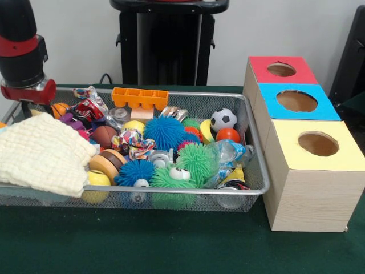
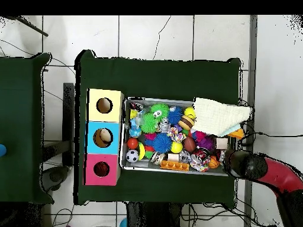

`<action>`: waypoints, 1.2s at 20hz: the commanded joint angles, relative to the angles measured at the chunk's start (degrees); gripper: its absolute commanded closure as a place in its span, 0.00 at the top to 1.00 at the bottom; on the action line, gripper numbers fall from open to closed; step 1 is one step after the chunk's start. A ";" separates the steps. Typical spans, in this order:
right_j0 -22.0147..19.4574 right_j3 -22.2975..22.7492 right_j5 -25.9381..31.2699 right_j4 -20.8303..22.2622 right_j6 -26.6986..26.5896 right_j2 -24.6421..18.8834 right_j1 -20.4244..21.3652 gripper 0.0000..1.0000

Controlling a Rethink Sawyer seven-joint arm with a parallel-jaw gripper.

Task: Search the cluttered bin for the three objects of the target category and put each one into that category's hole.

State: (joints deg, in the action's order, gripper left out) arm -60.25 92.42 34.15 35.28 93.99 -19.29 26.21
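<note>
The silver wire-mesh bin [image 1: 251, 134] stands on the green table, full of toys; it also shows in the overhead view [image 2: 123, 133]. The red-topped hole [image 1: 281, 69] is on the farthest wooden box to the bin's right, and shows in the overhead view [image 2: 101, 169]. My gripper [image 1: 25, 105] hangs under the red and black arm at the bin's far left corner, its tip hidden behind a cream cloth; from overhead it [image 2: 239, 164] is over the bin's corner. An orange rounded thing [image 1: 59, 108] and a purple one [image 1: 71, 121] lie beside it. I cannot tell whether they are plush.
A cream cloth [image 1: 43, 153] drapes over the bin's near left corner. In the bin lie a blue spiky ball [image 1: 164, 132], a green spiky ball [image 1: 197, 161], a soccer ball [image 1: 223, 120] and an orange tray [image 1: 140, 97]. Blue-topped [image 1: 296, 101] and yellow-topped [image 1: 317, 143] holes sit nearer.
</note>
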 commanded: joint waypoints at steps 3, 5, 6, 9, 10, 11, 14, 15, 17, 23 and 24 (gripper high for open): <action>-1.64 3.67 1.22 3.76 -8.69 -1.36 -0.26 1.00; -2.24 4.20 2.41 3.33 -9.89 -1.79 0.90 1.00; -2.43 4.41 2.98 3.13 -10.30 -1.94 1.52 1.00; -2.86 5.23 4.69 2.54 -11.17 -2.29 3.54 1.00; -2.95 5.58 5.19 2.38 -11.31 -2.36 4.28 1.00; -2.99 5.90 5.51 2.23 -11.28 -2.46 4.83 1.00; -2.66 6.29 6.32 1.92 -11.00 -2.67 5.72 1.00; -2.44 6.33 6.69 1.81 -10.87 -2.69 6.06 1.00; -2.43 6.35 6.51 2.01 -10.66 -2.74 5.93 1.00; -2.52 5.29 5.02 3.42 -10.37 -2.45 3.95 1.00; -2.48 5.10 4.64 3.75 -10.27 -2.30 3.54 1.00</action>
State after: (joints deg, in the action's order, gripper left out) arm -62.04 96.23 35.41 35.45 94.00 -19.78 30.97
